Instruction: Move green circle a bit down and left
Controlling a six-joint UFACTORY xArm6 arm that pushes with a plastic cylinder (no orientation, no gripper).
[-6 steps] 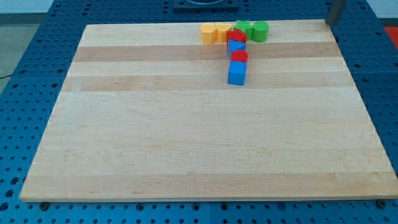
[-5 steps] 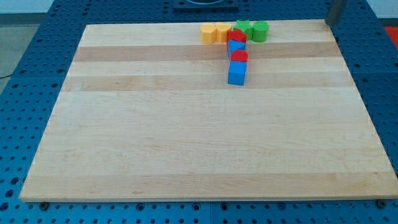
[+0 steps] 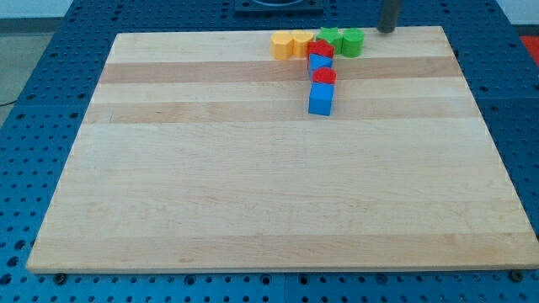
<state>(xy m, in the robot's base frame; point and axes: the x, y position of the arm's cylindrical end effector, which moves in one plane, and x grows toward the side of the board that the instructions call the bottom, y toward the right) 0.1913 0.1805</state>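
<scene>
Eight blocks sit on the table [image 3: 253, 194]. There are two yellow blocks [image 3: 290, 45], two green blocks [image 3: 341, 40], two red blocks [image 3: 322, 61] and two blue blocks [image 3: 320, 84].

green circle [image 3: 353, 42]: short upright cylinder, flat face up, near worktop [image 3: 253, 185] top edge, rightmost of block cluster, touching green star [image 3: 330, 39] on its left

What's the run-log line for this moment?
tip: top edge of board, right of green circle, apart | green circle: touching green star | contact: none | push: not begun
</scene>
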